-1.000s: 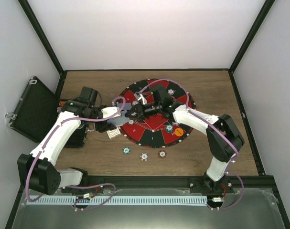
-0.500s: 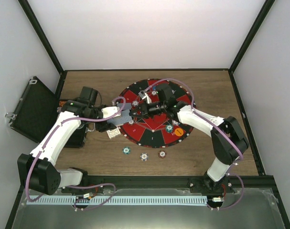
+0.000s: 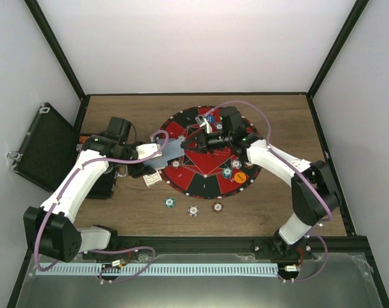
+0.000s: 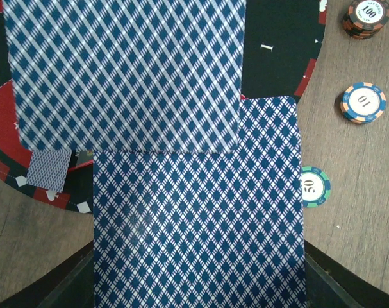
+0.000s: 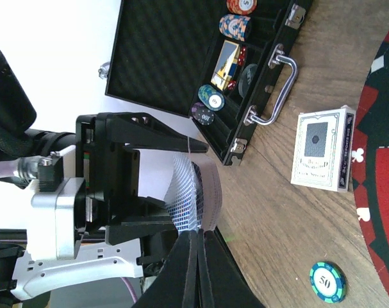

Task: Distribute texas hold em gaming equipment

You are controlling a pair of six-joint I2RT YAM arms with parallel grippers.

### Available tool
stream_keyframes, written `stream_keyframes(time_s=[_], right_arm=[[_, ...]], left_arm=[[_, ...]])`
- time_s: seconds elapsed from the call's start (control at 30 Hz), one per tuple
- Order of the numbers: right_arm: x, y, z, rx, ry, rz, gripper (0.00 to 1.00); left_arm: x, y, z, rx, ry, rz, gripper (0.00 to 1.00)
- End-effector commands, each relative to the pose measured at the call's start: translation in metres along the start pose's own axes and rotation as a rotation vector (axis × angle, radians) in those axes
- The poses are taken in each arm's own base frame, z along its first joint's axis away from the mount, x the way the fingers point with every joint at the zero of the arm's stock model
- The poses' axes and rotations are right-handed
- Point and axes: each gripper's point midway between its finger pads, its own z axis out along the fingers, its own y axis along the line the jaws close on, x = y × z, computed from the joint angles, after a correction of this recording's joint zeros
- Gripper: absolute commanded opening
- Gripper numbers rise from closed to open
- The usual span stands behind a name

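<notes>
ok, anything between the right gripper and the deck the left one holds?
Yes, a card: the right gripper, shut, pinches the top card, drawn partly off the deck clamped in the left gripper.

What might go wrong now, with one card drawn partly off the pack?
The right gripper pinches the top card only by its edge, so it may slip out. That card overlaps the deck in the left gripper, so a second card might drag along.
</notes>
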Motion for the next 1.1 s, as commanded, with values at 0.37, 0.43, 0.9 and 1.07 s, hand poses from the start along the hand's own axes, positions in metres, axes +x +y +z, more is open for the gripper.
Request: stream_keyframes(time_s=[0.37, 0.43, 0.9, 1.07], right_arm=[[-0.013, 0.007, -0.034, -0.031, -0.050, -0.025, 0.01], [-0.020, 0.004, -0.044, -0.033, -0.072, -0.019, 0.01], [-0.126, -0.101, -0.099, 0.072, -0.226, 0.098, 0.01], [-0.191, -0.167, -0.106, 0.181, -0.285, 0.125, 0.01]], left_arm=[[-0.002, -0.001, -0.002, 0.000, -0.012, 0.013, 0.04], [-0.002, -0.001, -0.001, 0.000, -0.011, 0.013, 0.04], [-0.003, -0.003, -0.002, 0.012, -0.014, 0.008, 0.04], [-0.003, -0.003, -0.001, 0.019, -0.014, 0.006, 0.04]])
